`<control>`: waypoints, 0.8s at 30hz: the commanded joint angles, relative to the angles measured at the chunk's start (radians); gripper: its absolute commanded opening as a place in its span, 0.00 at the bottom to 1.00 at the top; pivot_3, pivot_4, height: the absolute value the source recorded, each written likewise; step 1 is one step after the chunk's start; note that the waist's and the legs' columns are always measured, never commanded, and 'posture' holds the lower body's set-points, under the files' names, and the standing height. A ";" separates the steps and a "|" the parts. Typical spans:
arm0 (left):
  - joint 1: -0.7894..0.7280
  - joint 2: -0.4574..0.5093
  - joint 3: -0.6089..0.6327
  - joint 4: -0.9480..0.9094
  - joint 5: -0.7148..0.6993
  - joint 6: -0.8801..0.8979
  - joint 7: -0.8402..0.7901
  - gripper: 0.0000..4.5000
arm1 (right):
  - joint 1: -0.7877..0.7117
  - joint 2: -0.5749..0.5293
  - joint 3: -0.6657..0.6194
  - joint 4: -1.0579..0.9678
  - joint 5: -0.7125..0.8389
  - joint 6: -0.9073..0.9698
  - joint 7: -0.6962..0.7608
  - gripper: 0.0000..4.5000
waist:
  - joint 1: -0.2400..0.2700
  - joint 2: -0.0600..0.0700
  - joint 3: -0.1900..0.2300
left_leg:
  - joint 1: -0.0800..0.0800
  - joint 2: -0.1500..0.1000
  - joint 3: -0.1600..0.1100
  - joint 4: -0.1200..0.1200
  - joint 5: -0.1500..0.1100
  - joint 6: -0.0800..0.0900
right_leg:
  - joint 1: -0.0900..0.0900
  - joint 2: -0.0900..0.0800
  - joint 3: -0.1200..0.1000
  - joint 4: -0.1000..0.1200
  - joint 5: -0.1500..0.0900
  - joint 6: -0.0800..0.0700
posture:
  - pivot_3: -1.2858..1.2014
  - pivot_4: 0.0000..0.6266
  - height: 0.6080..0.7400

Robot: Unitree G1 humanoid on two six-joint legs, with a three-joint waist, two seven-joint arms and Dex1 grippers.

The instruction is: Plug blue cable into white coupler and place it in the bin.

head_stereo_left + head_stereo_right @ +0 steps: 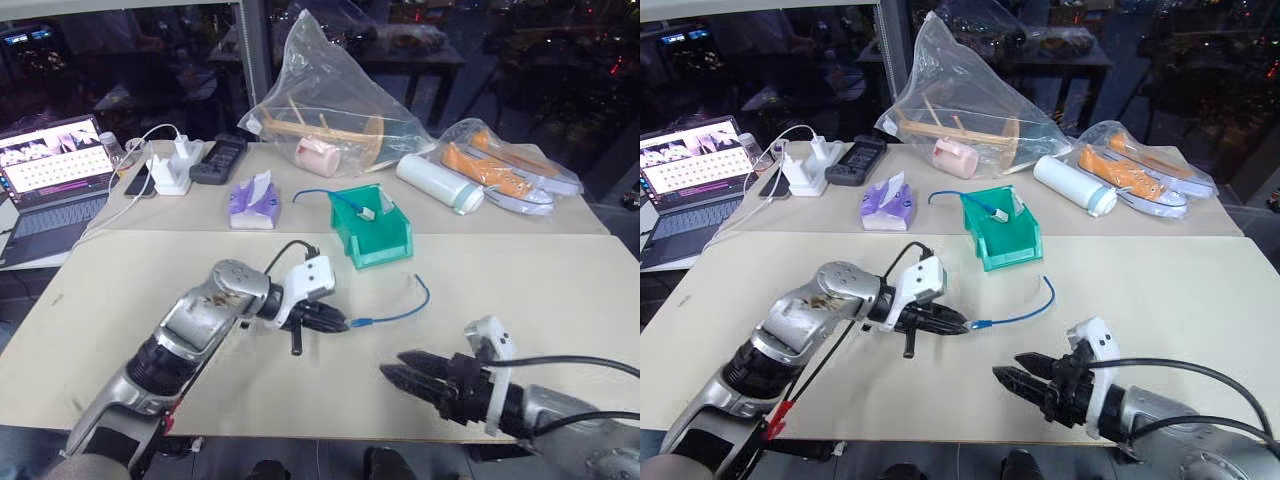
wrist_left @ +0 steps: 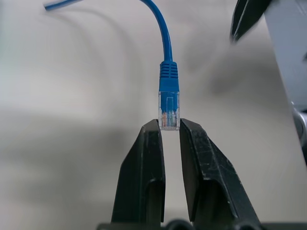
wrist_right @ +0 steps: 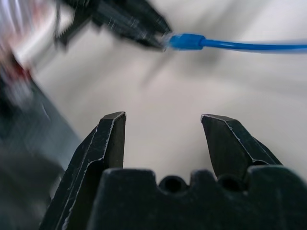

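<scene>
The left end effector [image 2: 169, 129] is clenched on the clear plug of the blue cable [image 1: 400, 314], whose length runs away from it toward the right end effector [image 1: 1012, 383], which hangs released just beside and nearer to the plug. The bin [image 1: 385, 245] sits behind on the worktop [image 1: 520, 280]. A small white piece in it may be the white coupler [image 1: 367, 213]; I cannot tell.

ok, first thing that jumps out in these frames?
The left gripper, shut on the clear plug of the thin bright blue cable, mid-table. Opposite it at the near edge, the right gripper is open with nothing between its fingers. Behind them, the small teal-green plastic bin holds another blue cable.
</scene>
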 commanded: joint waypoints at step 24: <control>0.027 -0.026 0.058 -0.093 -0.131 0.061 0.124 0.02 | -0.041 0.169 0.388 0.004 0.647 -0.706 -0.892 0.65 | -0.024 0.001 0.000 | 0.000 0.000 0.000 -0.003 0.000 -0.001 | -0.001 0.000 0.001 0.000 0.000 0.000 | 0.52 0.24 1.00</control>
